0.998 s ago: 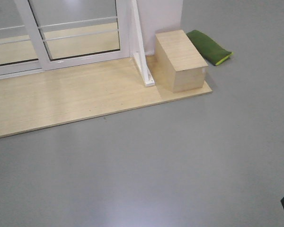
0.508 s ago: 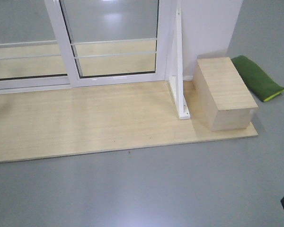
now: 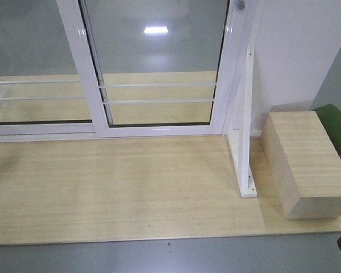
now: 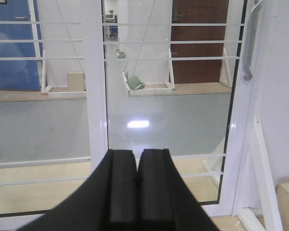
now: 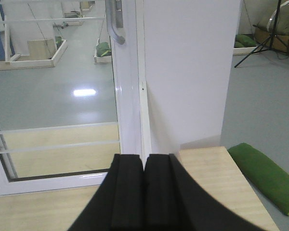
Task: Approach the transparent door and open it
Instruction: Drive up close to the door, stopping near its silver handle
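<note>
The right pincer (image 5: 144, 161) fills the bottom centre, its two black fingers (image 5: 127, 192) pressed flat together with nothing between them. Up and to its left stands the transparent door (image 5: 58, 91), its grey curved handle (image 5: 116, 24) at the top. Straight above rises a white wall (image 5: 190, 67). Just right of the pincer sits a wooden box (image 5: 216, 178); further right lies what looks like a green cushion (image 5: 264, 175).

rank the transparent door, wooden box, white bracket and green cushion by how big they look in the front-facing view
1. transparent door
2. wooden box
3. white bracket and green cushion: too close to rank, since the bracket is long but thin and the cushion is cut off by the frame edge.
</note>
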`<state>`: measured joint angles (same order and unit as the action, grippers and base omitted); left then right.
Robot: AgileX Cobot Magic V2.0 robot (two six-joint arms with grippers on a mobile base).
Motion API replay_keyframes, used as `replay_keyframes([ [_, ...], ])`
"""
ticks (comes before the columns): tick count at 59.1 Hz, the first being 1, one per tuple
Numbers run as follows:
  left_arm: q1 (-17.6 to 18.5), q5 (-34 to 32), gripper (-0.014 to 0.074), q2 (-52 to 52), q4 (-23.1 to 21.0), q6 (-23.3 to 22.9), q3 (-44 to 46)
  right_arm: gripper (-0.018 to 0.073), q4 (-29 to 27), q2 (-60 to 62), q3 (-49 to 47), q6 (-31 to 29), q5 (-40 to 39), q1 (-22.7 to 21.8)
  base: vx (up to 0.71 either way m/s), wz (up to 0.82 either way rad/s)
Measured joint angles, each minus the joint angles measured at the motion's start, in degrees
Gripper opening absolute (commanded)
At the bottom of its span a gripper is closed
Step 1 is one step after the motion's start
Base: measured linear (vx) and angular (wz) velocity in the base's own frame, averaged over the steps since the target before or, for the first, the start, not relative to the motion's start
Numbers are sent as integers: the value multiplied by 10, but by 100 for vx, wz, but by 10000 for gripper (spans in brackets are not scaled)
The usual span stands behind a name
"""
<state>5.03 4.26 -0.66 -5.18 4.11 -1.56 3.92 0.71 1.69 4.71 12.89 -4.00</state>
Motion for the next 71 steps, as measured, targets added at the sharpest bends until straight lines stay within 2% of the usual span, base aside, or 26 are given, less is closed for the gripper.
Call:
replay_keyframes([
  [36,0,0,-2,0,0,0,0,-5,0,0,0,0,0,0,43,5],
  [71,0,0,-2,0,0,0,0,-5,0,0,0,0,0,0,27,0],
])
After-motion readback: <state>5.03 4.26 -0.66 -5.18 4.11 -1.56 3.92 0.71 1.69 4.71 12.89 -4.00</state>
